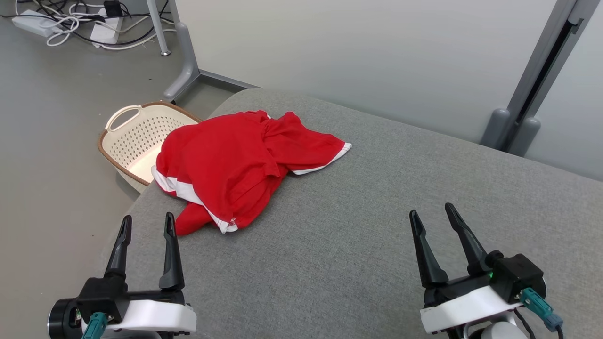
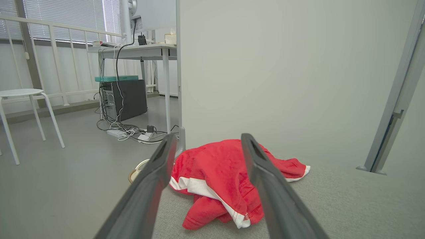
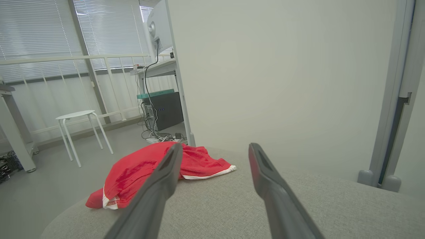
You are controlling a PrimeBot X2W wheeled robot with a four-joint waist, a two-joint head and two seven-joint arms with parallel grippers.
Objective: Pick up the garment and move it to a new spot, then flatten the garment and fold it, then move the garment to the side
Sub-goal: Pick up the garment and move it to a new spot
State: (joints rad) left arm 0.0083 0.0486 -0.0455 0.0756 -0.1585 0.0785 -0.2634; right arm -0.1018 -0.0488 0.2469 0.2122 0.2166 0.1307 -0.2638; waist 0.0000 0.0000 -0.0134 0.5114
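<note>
Grey cushion (image 1: 377, 212): crumpled red garment (image 1: 235, 160), far left. Left gripper (image 1: 147, 221), right gripper (image 1: 431, 211): near, released, empty.

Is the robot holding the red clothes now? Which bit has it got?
Nothing is held. The left fingers and right fingers are open and empty, short of the red garment on the grey cushion.

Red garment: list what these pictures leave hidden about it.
- Garment type, underside: crumpled, own folds cover them, head view.
- Its flanks: left wrist view, behind left gripper fingers.
- Its middle: right wrist view, behind right gripper finger.
- Basket near side: head view, garment and grey cushion cover it.
</note>
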